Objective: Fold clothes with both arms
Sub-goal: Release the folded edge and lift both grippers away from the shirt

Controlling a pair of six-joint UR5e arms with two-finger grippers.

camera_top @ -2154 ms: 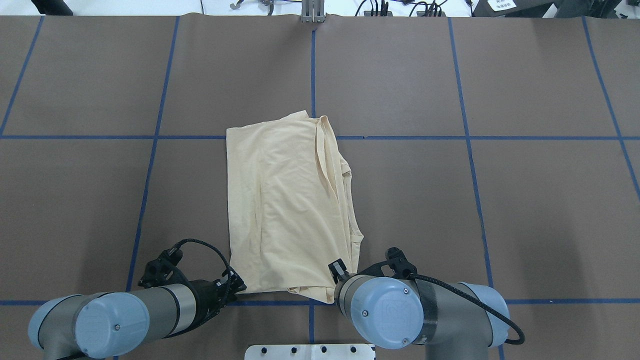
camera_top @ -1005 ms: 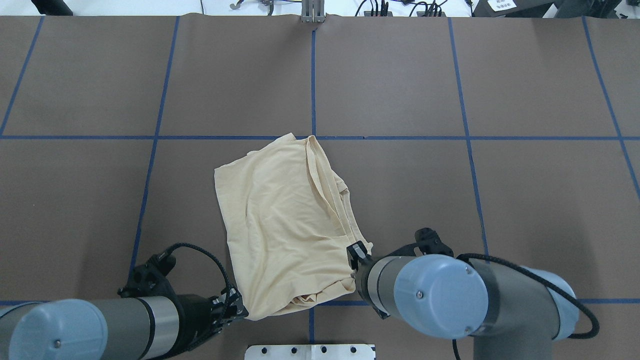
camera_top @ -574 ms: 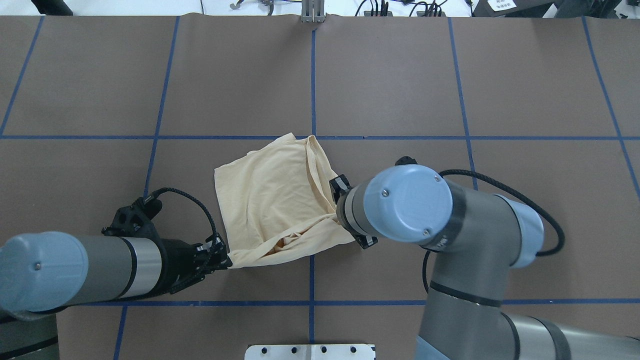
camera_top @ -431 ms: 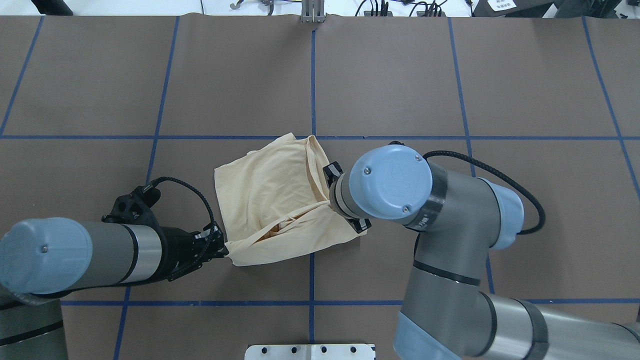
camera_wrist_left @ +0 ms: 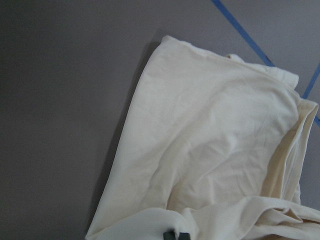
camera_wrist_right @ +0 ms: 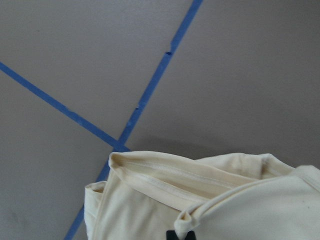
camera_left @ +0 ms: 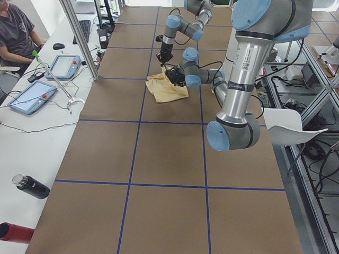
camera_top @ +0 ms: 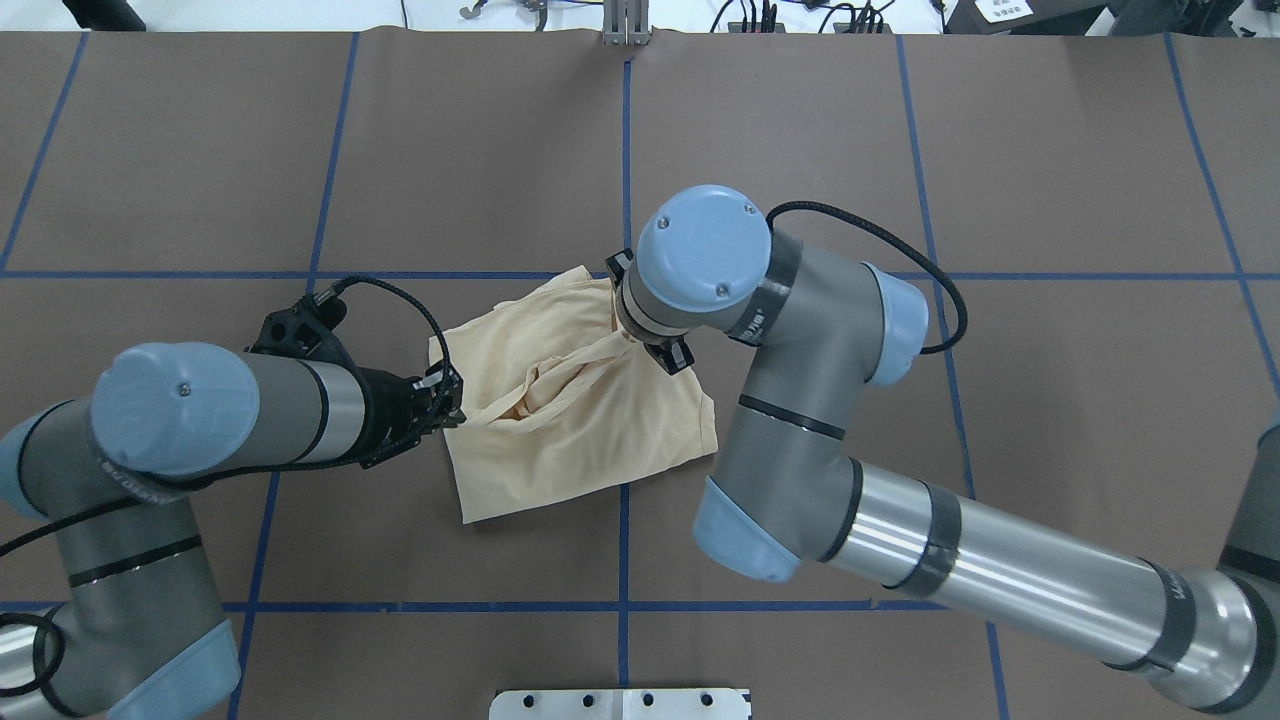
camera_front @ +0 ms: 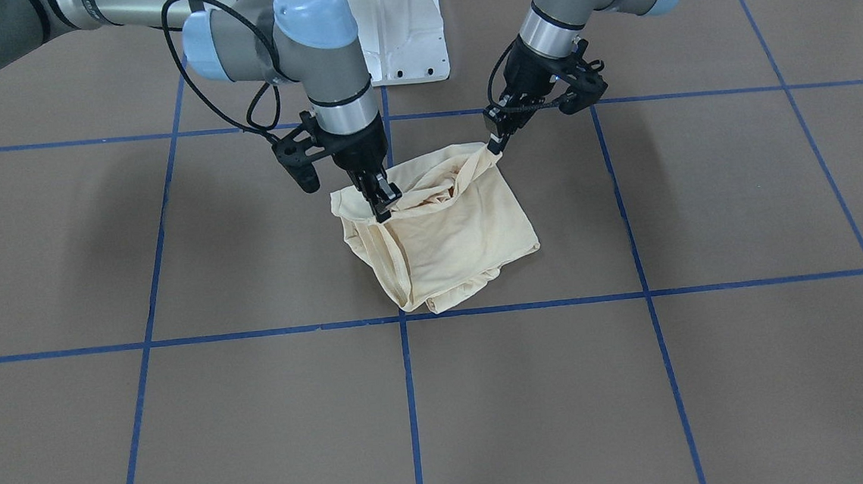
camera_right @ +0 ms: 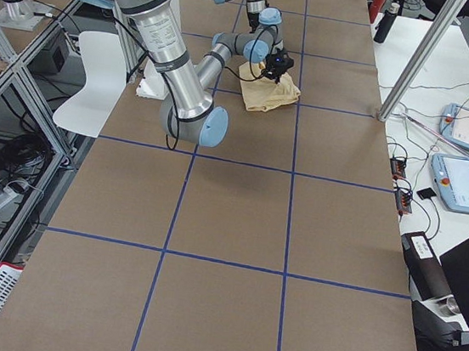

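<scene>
Brown table, ruled into squares by blue tape lines, with the white pedestal at the robot's edge. Off at the side bench sit a person, a couple of tablets and a dark bottle, all well apart from the action. From overhead the right arm bends across the middle, and its blue wrist cap hides most of its own tool, so over to the front view. There the right tool is pinched tight on a gathered edge of the T-shirt, and the left tool, at the end of the left arm, is clamped on the opposite corner. The shirt sits near the table's centre, just on the robot's side of a cross line and straddling the centre line. It's pale cream-yellow, folded into a compact, layered bundle. The edge between the two tools is raised and sags in soft folds, the rest lies on the table, and a stitched hem shows down one side.
</scene>
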